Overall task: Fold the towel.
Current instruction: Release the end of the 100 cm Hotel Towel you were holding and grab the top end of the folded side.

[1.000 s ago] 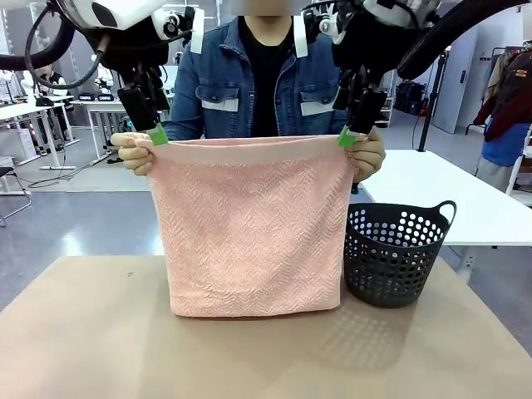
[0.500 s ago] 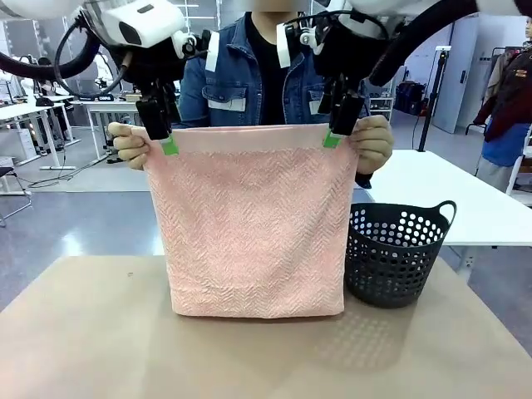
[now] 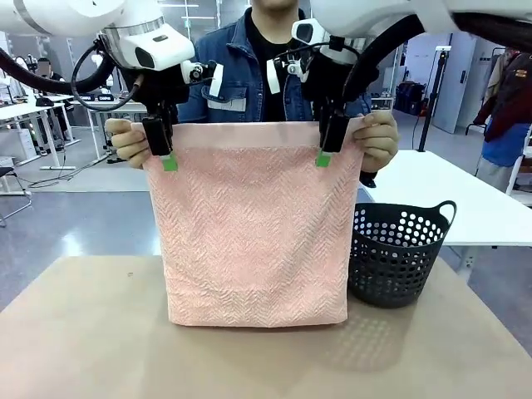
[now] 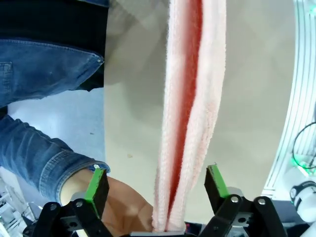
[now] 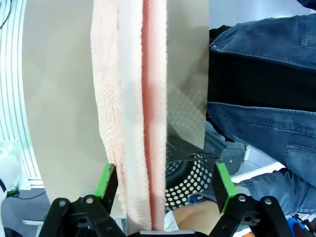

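In the last second both arms have come down and inward. The green pads, which sat at the top corners of the towel (image 3: 253, 233), now hang over its smooth top band, just inboard of the person's own hands (image 3: 129, 141).

Your left hand (image 3: 169, 160) is released. In its wrist view the left hand (image 4: 156, 180) has a finger on each side of the cloth, with a clear gap to both. The right hand (image 3: 322, 156) is released too, and the right hand (image 5: 164, 178) straddles the edge the same way in its wrist view without pinching.

The towel hangs doubled, two layers face to face. The person holds it up by the top corners at the far side, and its bottom edge reaches the counter (image 3: 83, 341), just beside the dark basket (image 3: 399, 253).

You are now lined up for the handover but have not taken the cloth, so the person carries all the weight. Next I would close both hands on the band, making sure each catches both layers and keeps clear of the person's fingers close by.
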`<state>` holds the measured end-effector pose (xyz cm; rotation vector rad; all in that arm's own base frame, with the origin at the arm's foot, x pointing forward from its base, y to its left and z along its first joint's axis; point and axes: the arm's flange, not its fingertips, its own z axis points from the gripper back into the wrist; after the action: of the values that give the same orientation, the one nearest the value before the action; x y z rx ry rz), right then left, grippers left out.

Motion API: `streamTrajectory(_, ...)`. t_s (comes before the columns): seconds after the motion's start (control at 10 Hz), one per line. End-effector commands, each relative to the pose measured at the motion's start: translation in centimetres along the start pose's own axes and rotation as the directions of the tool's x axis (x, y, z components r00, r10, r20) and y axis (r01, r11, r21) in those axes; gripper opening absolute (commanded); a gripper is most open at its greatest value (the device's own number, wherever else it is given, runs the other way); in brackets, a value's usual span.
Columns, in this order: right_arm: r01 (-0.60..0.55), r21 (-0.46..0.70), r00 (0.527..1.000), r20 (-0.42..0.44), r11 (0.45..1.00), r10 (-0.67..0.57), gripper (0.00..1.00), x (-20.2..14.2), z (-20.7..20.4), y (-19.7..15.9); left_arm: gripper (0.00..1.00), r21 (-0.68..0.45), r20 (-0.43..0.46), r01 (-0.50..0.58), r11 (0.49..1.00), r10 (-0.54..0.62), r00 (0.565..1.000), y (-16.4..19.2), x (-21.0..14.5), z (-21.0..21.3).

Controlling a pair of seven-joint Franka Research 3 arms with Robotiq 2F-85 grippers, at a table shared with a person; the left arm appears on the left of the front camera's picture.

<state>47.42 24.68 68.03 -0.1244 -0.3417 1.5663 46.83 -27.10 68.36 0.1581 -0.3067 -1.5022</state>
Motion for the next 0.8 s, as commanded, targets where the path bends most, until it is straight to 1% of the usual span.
streamTrajectory(0.0, 0.006, 0.007, 0.999, -0.046, 1.0, -0.005, 0.4, 0.24, 0.83, -0.17, 0.4, -0.018, -0.002, 0.01, 1.0, -0.01, 1.0, 0.27, -0.3, 0.56)
streamTrajectory(0.1, 0.013, 0.013, 0.998, -0.054, 1.0, -0.013, 0.0, 0.18, 0.77, -0.17, 0.0, -0.017, 0.003, 0.009, 1.0, -0.009, 1.0, 0.17, -0.38, 0.49)
streamTrajectory(0.2, 0.017, 0.015, 0.998, -0.058, 1.0, -0.016, 0.38, 0.23, 0.59, -0.26, 0.38, -0.018, -0.004, 0.011, 1.0, -0.011, 1.0, 0.09, -0.44, 0.35)
streamTrajectory(0.3, 0.022, 0.017, 0.998, -0.053, 1.0, -0.021, 0.0, 0.26, 0.59, -0.3, 0.0, -0.019, -0.002, 0.011, 1.0, -0.011, 1.0, 0.03, -0.5, 0.41)
streamTrajectory(0.4, 0.028, 0.016, 0.998, -0.054, 0.999, -0.027, 0.0, 0.27, 0.62, -0.34, 0.13, -0.019, -0.002, 0.01, 1.0, -0.01, 1.0, 0.04, -0.57, 0.48)
streamTrajectory(0.5, 0.029, 0.017, 0.998, -0.048, 0.999, -0.028, 0.0, 0.21, 0.75, -0.36, 0.0, -0.019, 0.0, 0.006, 1.0, -0.006, 1.0, 0.09, -0.64, 0.56)
streamTrajectory(0.7, 0.033, 0.013, 0.998, -0.045, 0.999, -0.032, 0.0, 0.18, 0.92, -0.44, 0.0, -0.018, 0.004, 0.004, 1.0, -0.004, 1.0, 0.22, -0.69, 0.65)
